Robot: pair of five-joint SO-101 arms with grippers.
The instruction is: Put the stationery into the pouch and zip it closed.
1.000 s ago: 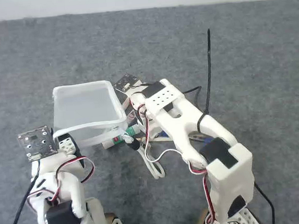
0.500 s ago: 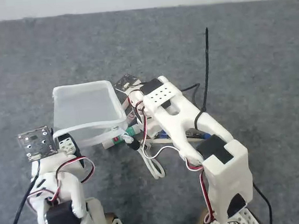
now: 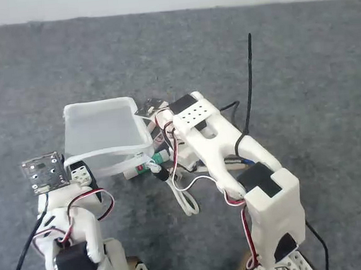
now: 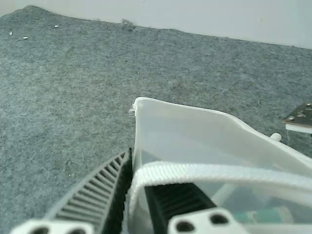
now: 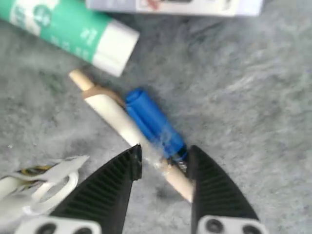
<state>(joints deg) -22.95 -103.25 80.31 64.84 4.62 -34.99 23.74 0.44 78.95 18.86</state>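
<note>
Right wrist view: right end effector (image 5: 164, 152), half open, straddles a cream pen (image 5: 113, 115), hiding one end.

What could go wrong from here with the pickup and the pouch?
1. The right hand is open astride both the cream pen and the blue cylinder lying against it; closing could catch both or squirt one out.
2. The left hand pinches the pouch at one spot on its rim, so the mouth might sag during insertion.
</note>
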